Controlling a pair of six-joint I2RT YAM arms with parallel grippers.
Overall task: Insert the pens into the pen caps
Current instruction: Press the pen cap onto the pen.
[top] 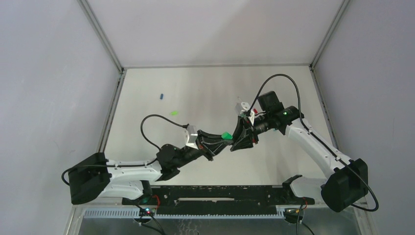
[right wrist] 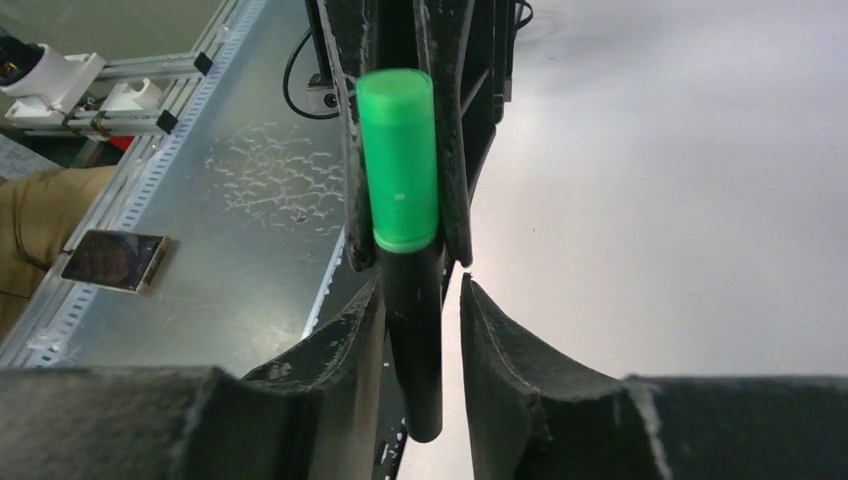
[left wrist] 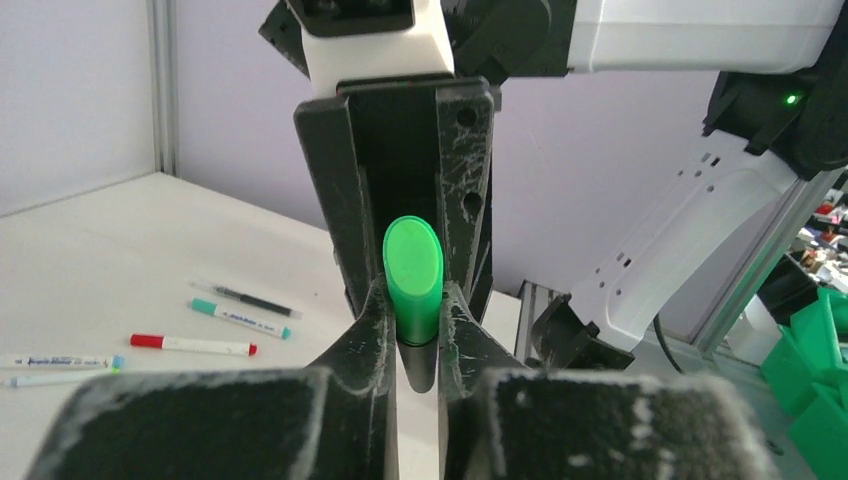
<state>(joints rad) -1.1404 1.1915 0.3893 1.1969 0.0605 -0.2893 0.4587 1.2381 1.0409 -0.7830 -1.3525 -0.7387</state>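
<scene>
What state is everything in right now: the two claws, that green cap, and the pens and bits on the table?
left gripper: shut on the green cap.
right gripper: open, gap beside the black marker.
green cap: fitted on the black marker's end.
black marker: capped, held off the table.
blue cap: loose on the table.
light-green cap: loose on the table.
red pen: lying flat, untouched.
teal pen: lying flat, untouched.

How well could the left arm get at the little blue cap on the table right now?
Probably not yet. The path looks open, but the left pincer is shut on the green cap fitted on the black marker, so it cannot take the blue cap.
</scene>
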